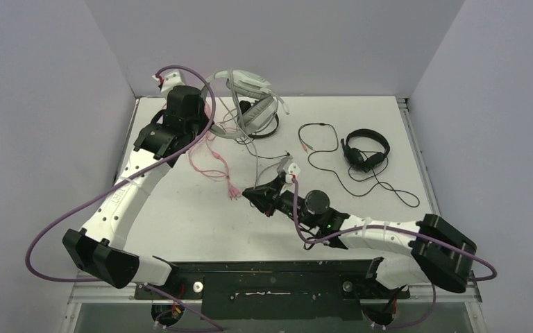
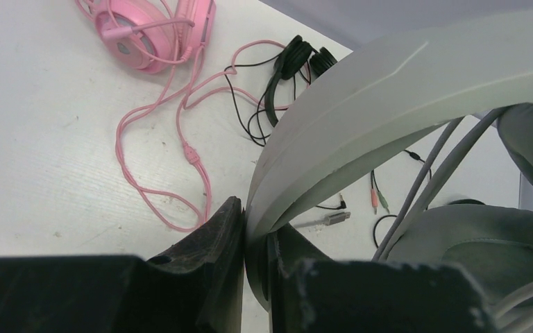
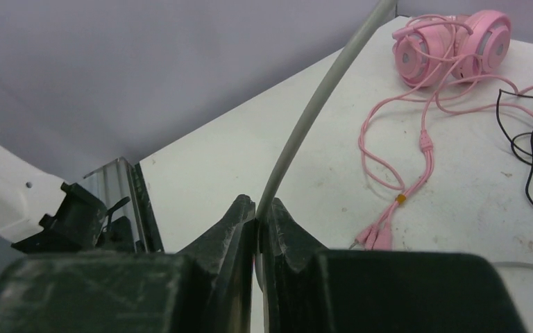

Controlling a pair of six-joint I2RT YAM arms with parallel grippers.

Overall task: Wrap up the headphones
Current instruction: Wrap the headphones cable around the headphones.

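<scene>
Left gripper (image 2: 246, 223) clamps white-grey headset (image 2: 388, 90) by its rigid band, right gripper (image 3: 258, 216) pinches its grey cable (image 3: 304, 121) between fingertips, limp, probably slippery.

Table (image 1: 180, 229): white matte top, scuffed, with small dark specks just ahead of the right pincer (image 3: 258, 208).
Back wall (image 1: 277, 41): plain pale grey-lilac, beyond both pincers.
Left wall (image 1: 41, 104): same tone, outboard of the left pincer (image 2: 245, 215).
Right wall (image 1: 500, 90): same tone, outboard of the right pincer.
Metal strip (image 3: 121, 201): grooved, along the table edge, left of the right pincer in its wrist view.
Light: even, diffuse; shadows soft.
</scene>
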